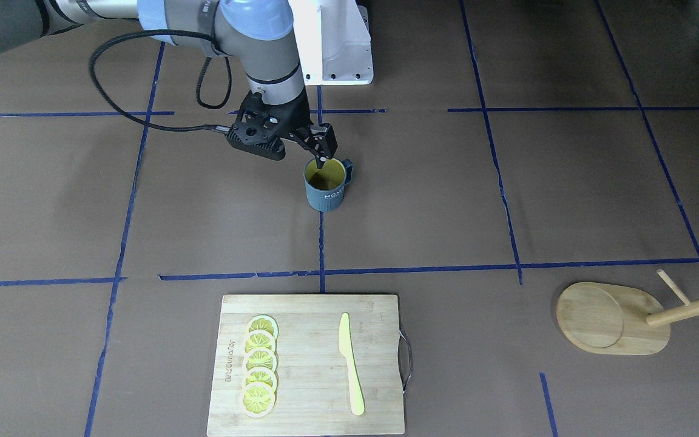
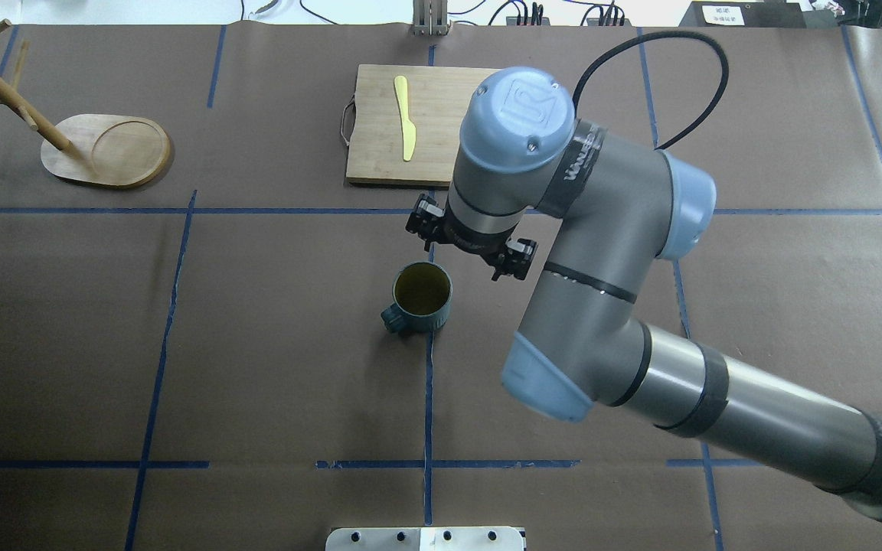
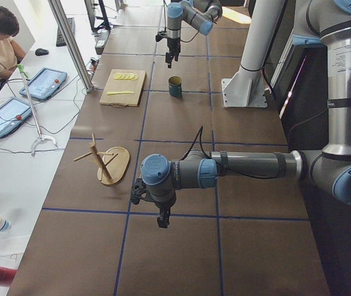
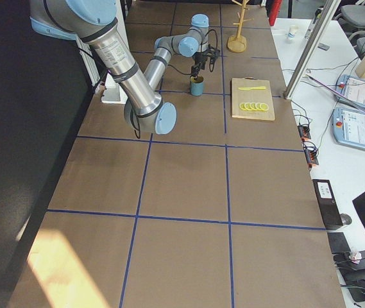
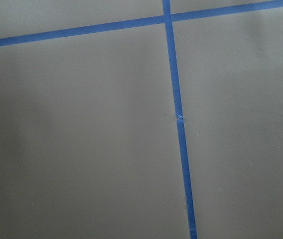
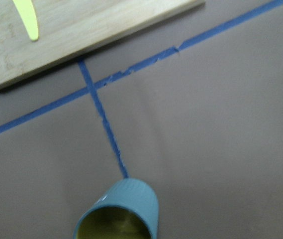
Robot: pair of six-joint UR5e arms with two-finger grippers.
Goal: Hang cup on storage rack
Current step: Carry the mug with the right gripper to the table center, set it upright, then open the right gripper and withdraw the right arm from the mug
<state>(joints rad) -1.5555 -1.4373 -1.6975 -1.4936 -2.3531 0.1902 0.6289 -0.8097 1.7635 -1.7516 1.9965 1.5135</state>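
Note:
The cup (image 1: 326,193), a dark blue-grey mug with a yellow-green inside, stands upright near the table's middle. Its handle (image 2: 391,316) points toward the robot's left. It also shows at the bottom of the right wrist view (image 6: 126,199). My right gripper (image 1: 327,156) hangs well above the cup, off its rim on the cutting board's side; it looks open and holds nothing. The storage rack (image 2: 108,149) stands far off on the left, with its post and pegs bare. My left gripper (image 3: 161,221) hovers over bare table beyond the rack; I cannot tell whether it is open or shut.
A bamboo cutting board (image 1: 380,364) lies across the table from the robot, with several lemon slices (image 1: 260,364) and a yellow knife (image 1: 349,364) on it. Blue tape lines cross the brown table cover. An operator sits by the tablets (image 3: 42,83).

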